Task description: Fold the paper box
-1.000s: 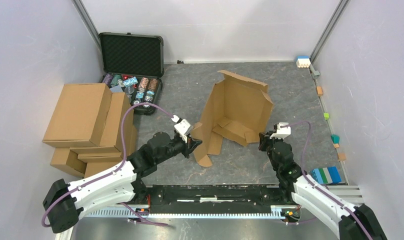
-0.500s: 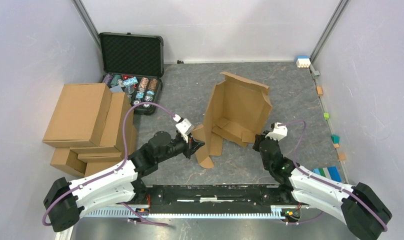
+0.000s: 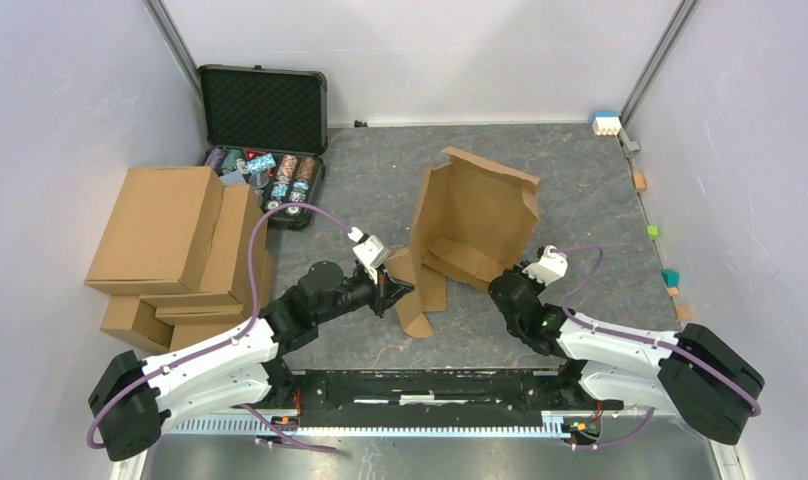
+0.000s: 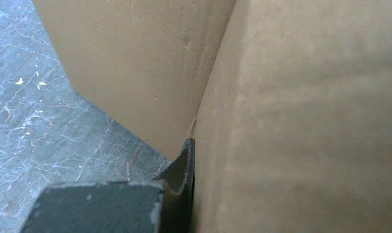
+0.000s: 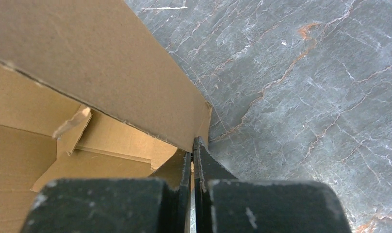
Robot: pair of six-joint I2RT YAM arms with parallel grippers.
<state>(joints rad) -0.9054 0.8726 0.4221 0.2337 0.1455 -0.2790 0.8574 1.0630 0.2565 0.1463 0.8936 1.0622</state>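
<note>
The paper box (image 3: 477,215) is a brown cardboard sheet standing half folded in mid-table, with walls up and loose flaps lying inside. My left gripper (image 3: 391,290) is shut on its near left flap. In the left wrist view one finger (image 4: 184,179) lies flat against the cardboard (image 4: 305,97), which hides the other finger. My right gripper (image 3: 500,286) is shut, and its tips (image 5: 195,145) touch the near right corner of the box wall (image 5: 87,48) just above the tabletop, with nothing clearly between them.
A pile of brown cartons (image 3: 175,250) fills the left side. Behind it an open black case (image 3: 263,110) holds poker chips. Small coloured blocks (image 3: 653,350) line the right edge, and one block (image 3: 606,123) sits at the far right corner.
My right gripper has turned, staying at the near right corner of the box. The box has shifted slightly. My left gripper keeps its hold, nudged a little to the right.
</note>
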